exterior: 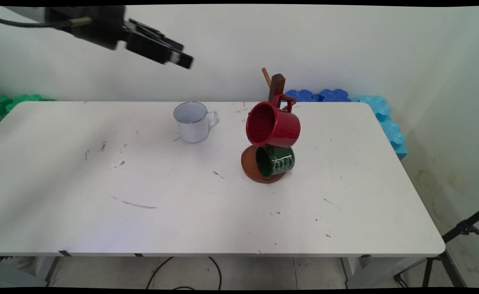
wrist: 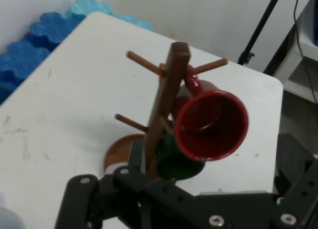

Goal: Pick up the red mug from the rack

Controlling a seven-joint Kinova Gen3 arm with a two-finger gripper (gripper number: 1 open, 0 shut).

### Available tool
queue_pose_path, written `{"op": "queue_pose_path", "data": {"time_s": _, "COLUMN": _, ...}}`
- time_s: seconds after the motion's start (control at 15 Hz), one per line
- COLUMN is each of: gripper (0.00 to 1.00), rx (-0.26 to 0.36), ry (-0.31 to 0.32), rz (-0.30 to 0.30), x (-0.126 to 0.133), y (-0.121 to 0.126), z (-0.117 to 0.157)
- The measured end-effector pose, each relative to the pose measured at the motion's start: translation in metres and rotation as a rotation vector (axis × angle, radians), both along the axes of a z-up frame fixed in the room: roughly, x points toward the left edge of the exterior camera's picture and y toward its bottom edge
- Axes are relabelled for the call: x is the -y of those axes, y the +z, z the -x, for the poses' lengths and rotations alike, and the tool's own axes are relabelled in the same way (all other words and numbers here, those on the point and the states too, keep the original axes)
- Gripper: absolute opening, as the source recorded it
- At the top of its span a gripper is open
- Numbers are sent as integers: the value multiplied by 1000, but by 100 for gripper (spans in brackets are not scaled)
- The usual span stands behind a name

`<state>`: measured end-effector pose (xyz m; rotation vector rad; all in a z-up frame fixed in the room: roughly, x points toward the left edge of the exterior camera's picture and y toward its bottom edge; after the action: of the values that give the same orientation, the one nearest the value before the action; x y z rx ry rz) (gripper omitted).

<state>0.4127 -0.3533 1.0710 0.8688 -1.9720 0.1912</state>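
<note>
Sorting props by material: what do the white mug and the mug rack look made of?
White mug: probably enamelled metal, with a glossy white coat, thin wall and dark rim line. Mug rack: apparently wood, stained reddish brown with a slight sheen, with round dowel pegs and a disc base.

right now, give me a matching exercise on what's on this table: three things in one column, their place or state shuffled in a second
Things:
1. red mug
2. green mug
3. white mug

Places:
A. stands upright on the table, apart from the wooden mug tree
B. hangs from an upper peg
C. hangs low, just above the round base

Pairs: 1-B, 2-C, 3-A
</note>
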Motion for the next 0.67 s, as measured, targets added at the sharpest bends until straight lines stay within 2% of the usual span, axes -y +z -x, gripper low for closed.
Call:
{"op": "queue_pose_path", "data": {"time_s": 0.33, "gripper": 100, "rx": 4, "ry": 25, "rz": -67, "x": -9, "y": -5, "z": 58}}
{"op": "queue_pose_path", "data": {"time_s": 0.67, "gripper": 100, "rx": 34, "ry": 52, "rz": -131, "x": -18, "y": -29, "z": 107}}
